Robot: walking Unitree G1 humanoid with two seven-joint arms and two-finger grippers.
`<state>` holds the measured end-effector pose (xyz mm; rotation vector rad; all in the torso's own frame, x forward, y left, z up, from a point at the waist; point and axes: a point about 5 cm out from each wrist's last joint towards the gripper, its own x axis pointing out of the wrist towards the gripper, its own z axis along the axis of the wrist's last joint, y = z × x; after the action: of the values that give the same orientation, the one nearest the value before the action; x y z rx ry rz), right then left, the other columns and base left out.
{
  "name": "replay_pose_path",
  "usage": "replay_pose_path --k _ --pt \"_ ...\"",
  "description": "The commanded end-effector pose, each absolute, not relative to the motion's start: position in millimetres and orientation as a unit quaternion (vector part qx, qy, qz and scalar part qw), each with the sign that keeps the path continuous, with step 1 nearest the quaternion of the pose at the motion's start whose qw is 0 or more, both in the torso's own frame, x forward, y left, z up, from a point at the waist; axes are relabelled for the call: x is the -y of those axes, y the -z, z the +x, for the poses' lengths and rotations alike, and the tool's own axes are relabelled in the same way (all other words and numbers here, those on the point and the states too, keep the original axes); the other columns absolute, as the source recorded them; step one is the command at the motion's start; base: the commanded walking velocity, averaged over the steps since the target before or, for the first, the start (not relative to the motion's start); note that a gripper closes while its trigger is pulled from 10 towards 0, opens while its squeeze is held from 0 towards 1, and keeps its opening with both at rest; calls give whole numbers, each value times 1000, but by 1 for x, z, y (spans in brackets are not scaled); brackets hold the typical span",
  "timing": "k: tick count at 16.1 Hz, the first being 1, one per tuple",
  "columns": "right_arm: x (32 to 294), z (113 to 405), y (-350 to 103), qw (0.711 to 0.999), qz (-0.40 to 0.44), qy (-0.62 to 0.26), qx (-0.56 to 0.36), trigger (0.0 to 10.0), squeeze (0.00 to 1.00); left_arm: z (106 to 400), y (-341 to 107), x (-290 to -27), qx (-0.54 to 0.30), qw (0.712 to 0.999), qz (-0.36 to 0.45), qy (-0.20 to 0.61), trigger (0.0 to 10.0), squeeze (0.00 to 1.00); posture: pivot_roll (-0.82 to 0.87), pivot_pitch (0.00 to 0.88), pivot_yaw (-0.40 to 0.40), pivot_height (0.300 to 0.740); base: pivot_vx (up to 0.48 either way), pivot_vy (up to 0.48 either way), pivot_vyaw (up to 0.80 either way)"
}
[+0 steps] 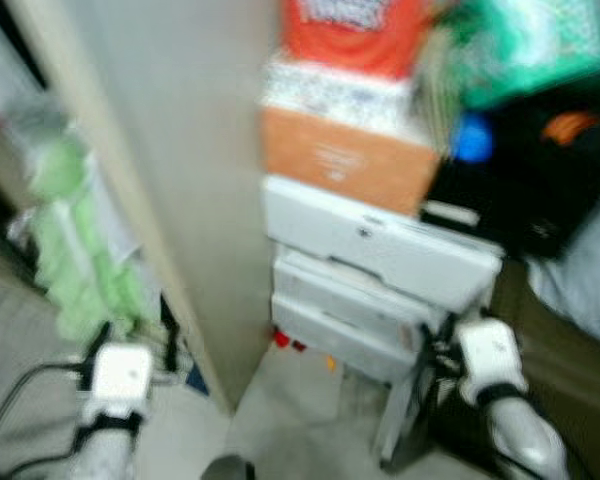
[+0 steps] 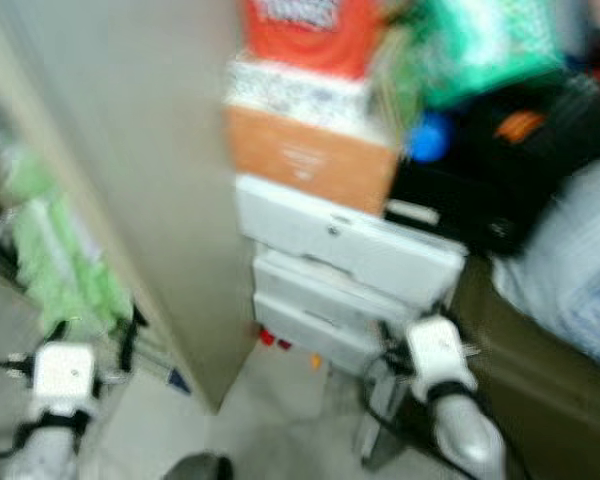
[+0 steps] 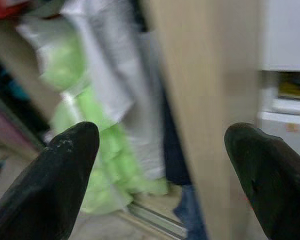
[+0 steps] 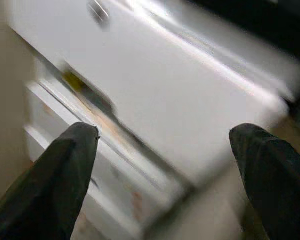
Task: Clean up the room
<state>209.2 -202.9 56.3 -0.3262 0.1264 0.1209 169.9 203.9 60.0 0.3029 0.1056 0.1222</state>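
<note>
You are looking at a room that is far from tidy, and as far as these blurred pictures let you judge, the clean-up has barely started.

The tall beige panel (image 1: 170, 180) stands upright in front of you and splits the scene. To its right a white drawer unit (image 1: 380, 270) has its drawers pulled out at different depths, with an orange box (image 1: 345, 155) and a red item (image 1: 350, 30) stacked on top. Beside the stack a black bag (image 1: 525, 190) and a green-and-white bundle (image 1: 525, 40) are heaped together. To the panel's left, a pale green cloth (image 1: 75, 260) hangs down toward the floor (image 1: 300, 420), and a few small red and orange bits (image 1: 288, 342) lie at the foot of the drawers.

Your left pincer (image 3: 160, 160) faces the green cloth and the panel edge, fingers spread wide, holding nothing. Your right pincer (image 4: 165, 165) faces the white drawers, likewise spread and empty.

So nothing is in hand yet; the cloth, the floor bits and the open drawers all seem left to do.
</note>
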Motion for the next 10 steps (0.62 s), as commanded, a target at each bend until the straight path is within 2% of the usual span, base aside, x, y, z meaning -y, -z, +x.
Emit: replay_pose_path --k 1,10 --pt "208 207 -54 982 -165 -60 -69 10000 0 173 -63 -200 -46 986 149 -60 10000 0 -41 9 -45 740 0 0 800" --pt "193 225 -57 982 -149 -107 -52 10000 0 208 -75 -178 -13 993 115 -25 10000 0 -42 0 -53 740 0 0 800"
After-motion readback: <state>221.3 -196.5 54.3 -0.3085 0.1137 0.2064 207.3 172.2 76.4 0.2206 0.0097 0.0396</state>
